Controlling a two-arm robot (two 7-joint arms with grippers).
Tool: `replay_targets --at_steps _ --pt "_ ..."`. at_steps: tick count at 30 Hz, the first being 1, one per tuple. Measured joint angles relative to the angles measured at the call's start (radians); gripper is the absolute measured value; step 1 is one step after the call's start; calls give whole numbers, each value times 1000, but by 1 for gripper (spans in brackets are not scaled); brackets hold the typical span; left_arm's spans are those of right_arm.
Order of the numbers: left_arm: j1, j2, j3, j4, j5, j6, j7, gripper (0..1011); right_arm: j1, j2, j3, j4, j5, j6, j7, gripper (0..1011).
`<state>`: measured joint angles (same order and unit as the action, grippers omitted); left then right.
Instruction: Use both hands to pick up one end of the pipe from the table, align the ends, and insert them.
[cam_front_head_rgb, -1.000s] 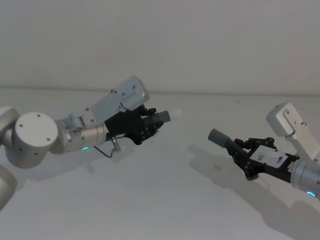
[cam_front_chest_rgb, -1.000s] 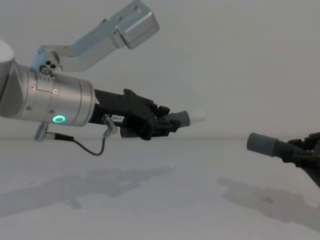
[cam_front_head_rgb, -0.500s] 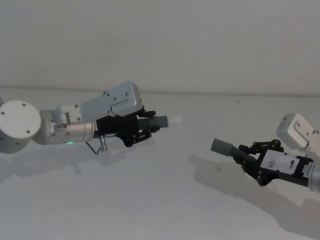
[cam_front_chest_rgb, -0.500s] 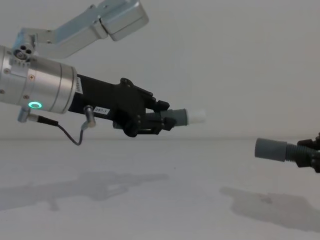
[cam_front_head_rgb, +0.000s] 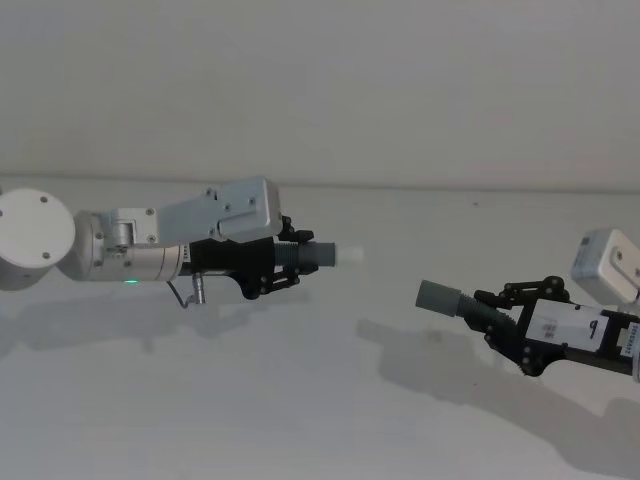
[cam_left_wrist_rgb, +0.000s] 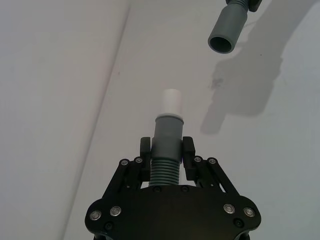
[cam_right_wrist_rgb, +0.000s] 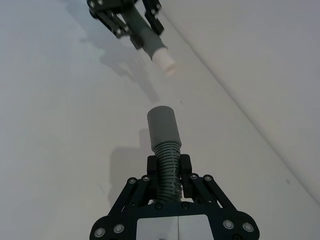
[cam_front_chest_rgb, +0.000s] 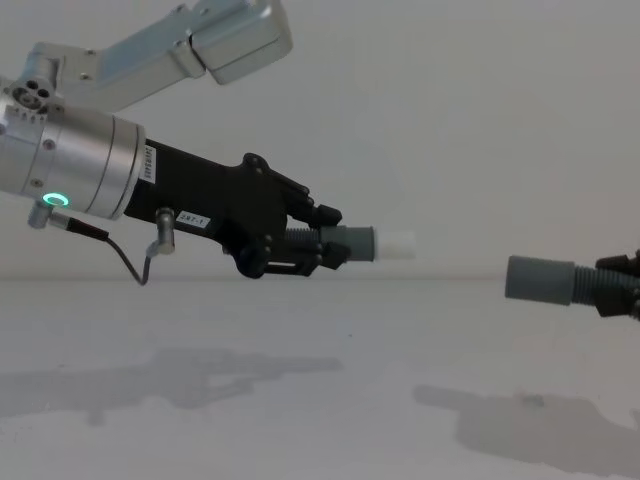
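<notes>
Both pipe pieces are held in the air above the table (cam_front_head_rgb: 300, 400). My left gripper (cam_front_head_rgb: 285, 262) is shut on a ribbed grey piece (cam_left_wrist_rgb: 167, 145) whose collar ends in a pale white tip (cam_front_chest_rgb: 397, 245) pointing right. My right gripper (cam_front_head_rgb: 490, 310) is shut on the other piece, whose open grey collar (cam_front_chest_rgb: 540, 279) points left. The two ends face each other across a gap, nearly level in the chest view. In the right wrist view the collar (cam_right_wrist_rgb: 162, 125) points toward the white tip (cam_right_wrist_rgb: 163, 59). In the left wrist view the other collar (cam_left_wrist_rgb: 228, 31) sits off to one side of my piece's line.
The white-grey surface runs back to a plain pale wall (cam_front_head_rgb: 400, 90). Shadows of both arms lie on the table below them.
The left arm has swung back and levelled, so its piece now points straight right. The right piece has also levelled, and the two ends now face each other.
</notes>
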<state>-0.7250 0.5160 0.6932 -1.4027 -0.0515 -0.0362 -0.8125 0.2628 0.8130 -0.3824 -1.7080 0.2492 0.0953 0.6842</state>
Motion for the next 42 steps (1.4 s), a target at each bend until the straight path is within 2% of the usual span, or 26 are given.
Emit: replay_targets --at_steps 7,18,27,42 --pt "-15 -8 16 10 0 -17 -15 360 -1 1 -7 -25 23 7 8 265" --pt "-20 -16 28 8 -15 -20 -20 360 2 -22 -31 -43 52 30 8 264" --pt "-14 -13 33 -11 -28 -6 -16 360 3 -34 -44 -43 67 34 0 265" --pt "-10 1 43 -38 -36 21 -1 360 2 -29 -50 -40 81 31 -15 264"
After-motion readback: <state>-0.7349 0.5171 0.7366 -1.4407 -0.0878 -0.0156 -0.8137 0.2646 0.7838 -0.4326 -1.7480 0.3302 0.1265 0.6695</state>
